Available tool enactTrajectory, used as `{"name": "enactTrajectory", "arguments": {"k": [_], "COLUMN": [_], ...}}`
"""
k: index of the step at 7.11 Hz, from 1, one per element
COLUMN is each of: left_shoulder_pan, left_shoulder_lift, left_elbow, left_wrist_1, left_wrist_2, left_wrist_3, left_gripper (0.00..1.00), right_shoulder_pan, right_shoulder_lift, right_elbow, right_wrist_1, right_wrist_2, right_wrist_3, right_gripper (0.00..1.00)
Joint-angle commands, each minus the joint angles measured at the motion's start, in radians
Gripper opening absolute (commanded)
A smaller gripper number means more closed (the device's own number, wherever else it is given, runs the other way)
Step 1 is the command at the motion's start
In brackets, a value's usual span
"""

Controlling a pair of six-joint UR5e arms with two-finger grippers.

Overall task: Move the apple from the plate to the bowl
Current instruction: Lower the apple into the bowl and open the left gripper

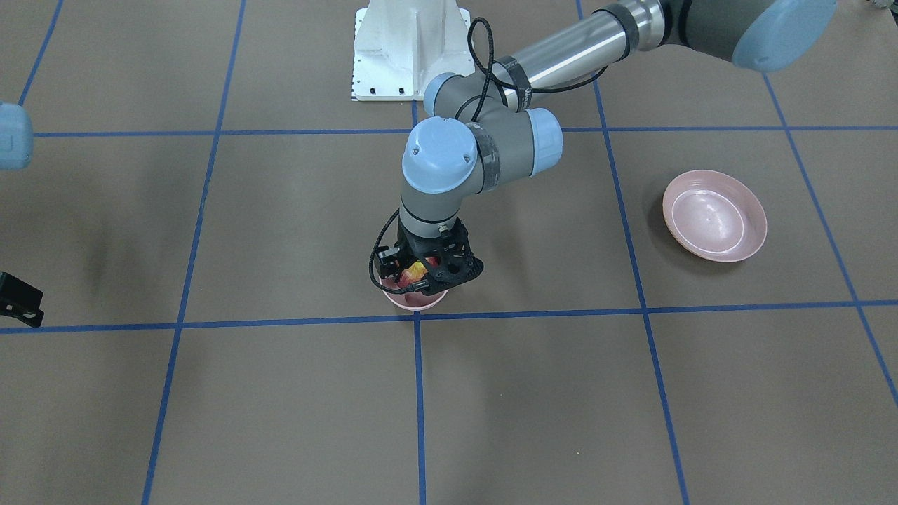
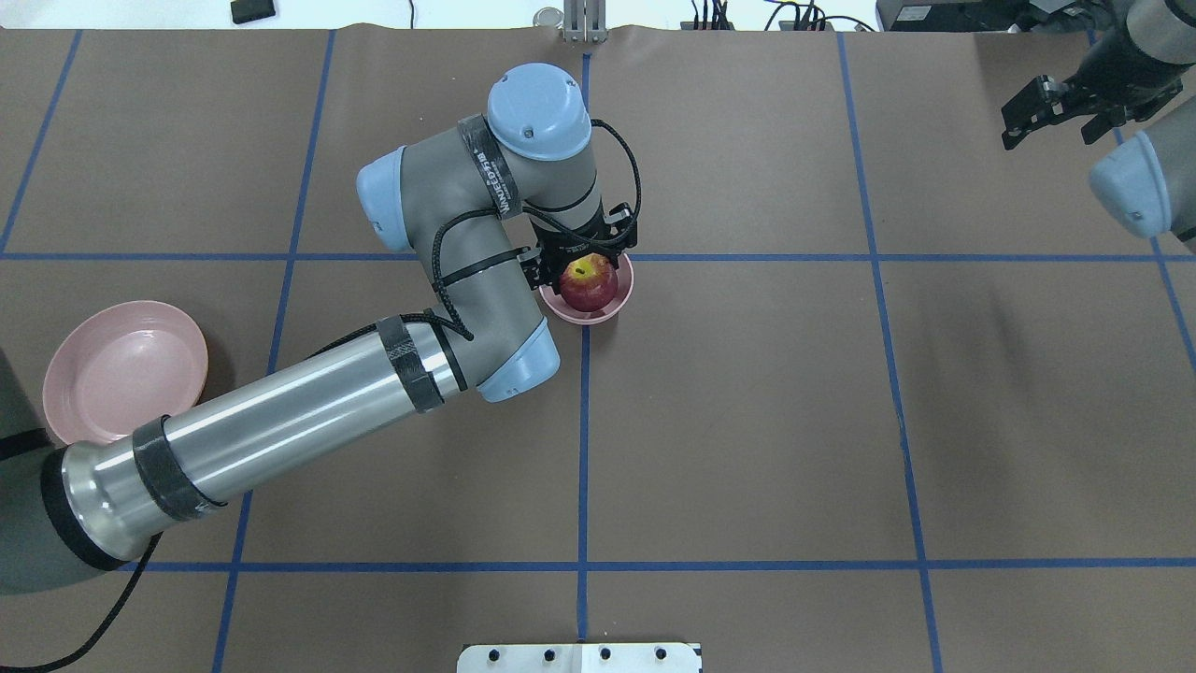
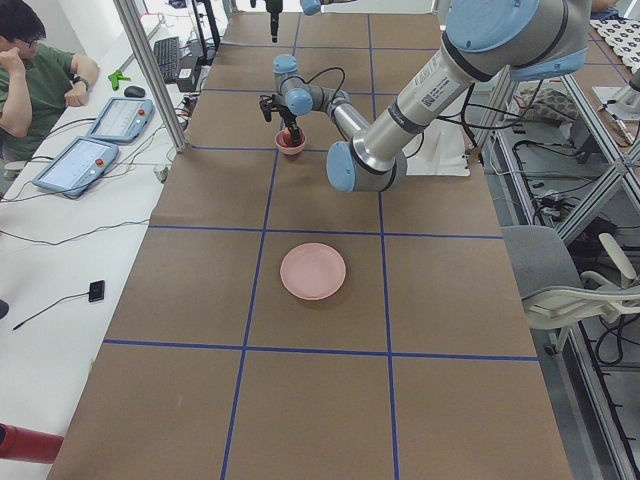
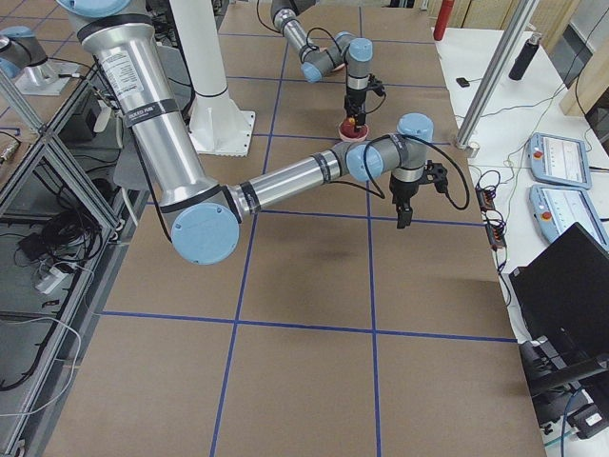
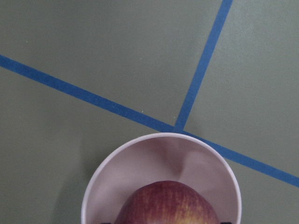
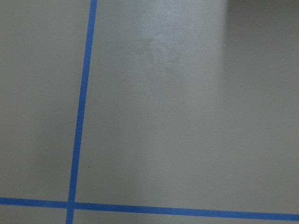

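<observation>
The dark-red apple (image 2: 589, 283) sits low inside the small deep pink bowl (image 2: 622, 301) at the table's middle, on a blue tape crossing. My left gripper (image 1: 419, 275) stands straight over the bowl with its fingers on either side of the apple (image 1: 417, 269), shut on it. In the left wrist view the apple (image 5: 168, 205) fills the bottom edge inside the bowl (image 5: 140, 163). The wide shallow pink plate (image 2: 126, 369) lies empty on my left side, and shows in the front view (image 1: 715, 215). My right gripper (image 2: 1054, 110) hangs open and empty at the far right.
The left arm's elbow and forearm (image 2: 308, 421) stretch across the table between plate and bowl. The white robot base (image 1: 410, 49) stands behind. A seated operator (image 3: 40, 80) and control tablets are beside the table's far side.
</observation>
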Motion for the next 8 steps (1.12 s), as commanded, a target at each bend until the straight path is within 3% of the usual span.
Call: {"name": "enactTrajectory", "arguments": {"k": [1,3,4,7,8], "left_shoulder_pan": [-0.001,-0.001,-0.003,-0.143,-0.246], "left_shoulder_lift": [0.005,0.011,0.045,0.316,0.374], "left_elbow": [0.002,-0.007,-0.065,-0.454,-0.525], "left_wrist_1": [-0.043,-0.050,-0.047,0.074,0.144], "left_wrist_2": [0.032,0.065,0.074,0.068,-0.008], "left_wrist_3": [0.002,0.008,0.019,0.284,0.424], "left_gripper": [0.98,0.99,0.99,0.99,0.99], "right_shoulder_pan": [0.016,0.026,0.039,0.095,0.112], "right_shoulder_lift": [-0.038,-0.070,-0.098,-0.258,-0.271], "right_elbow": [0.026,0.046,0.067,0.144,0.140], "right_wrist_1": [0.004,-0.002,-0.007,-0.011,-0.048], "right_wrist_2": [0.007,0.007,0.007,0.024,0.073], "right_wrist_3": [-0.001,-0.001,-0.003,-0.114,-0.144], "right_gripper": [1.00,1.00,1.00,1.00,1.00]}}
